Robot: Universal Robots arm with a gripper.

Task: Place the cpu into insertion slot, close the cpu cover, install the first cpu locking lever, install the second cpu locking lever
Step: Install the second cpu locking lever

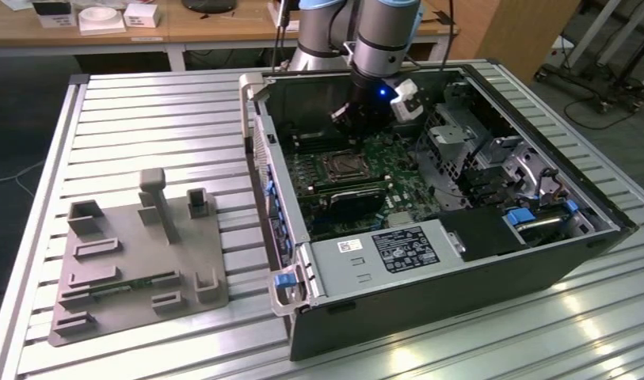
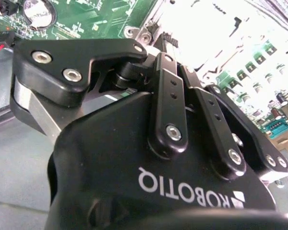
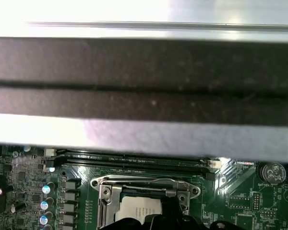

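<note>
A big computer case lies open on a metal table. Inside it is a green board. The robot arm reaches down into the far part of the case. Its gripper hangs just above the board, a little past the insertion slot.

In the first wrist view, the slot sits on the green board with its silver rim around it. A pale grey square, which looks like the cpu, lies flat inside the slot. The cpu cover shows as a thin silver frame along the slot's far edge. I cannot tell if it is fully down.

In the second wrist view, the black gripper is seen from behind. Its fingers come close together at the tips. I cannot tell if they hold anything.

To the exterior view's left, a grey holder tray rests on the table, well apart from the case.
</note>
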